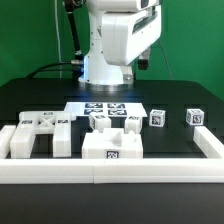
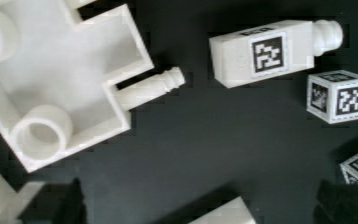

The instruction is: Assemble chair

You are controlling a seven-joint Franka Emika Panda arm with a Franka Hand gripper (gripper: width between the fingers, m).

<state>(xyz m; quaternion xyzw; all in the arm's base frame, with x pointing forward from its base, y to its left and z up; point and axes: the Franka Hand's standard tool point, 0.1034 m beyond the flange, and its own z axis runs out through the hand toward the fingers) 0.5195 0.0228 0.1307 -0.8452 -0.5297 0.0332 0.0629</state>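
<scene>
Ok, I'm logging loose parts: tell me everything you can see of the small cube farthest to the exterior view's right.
The small cube is a chunky white block, plastic by its look, with a black-and-white square tag on the face toward the camera. It sits on the black table, touching nothing else: apart from the neighbouring cube and short of the white border rail.
</scene>
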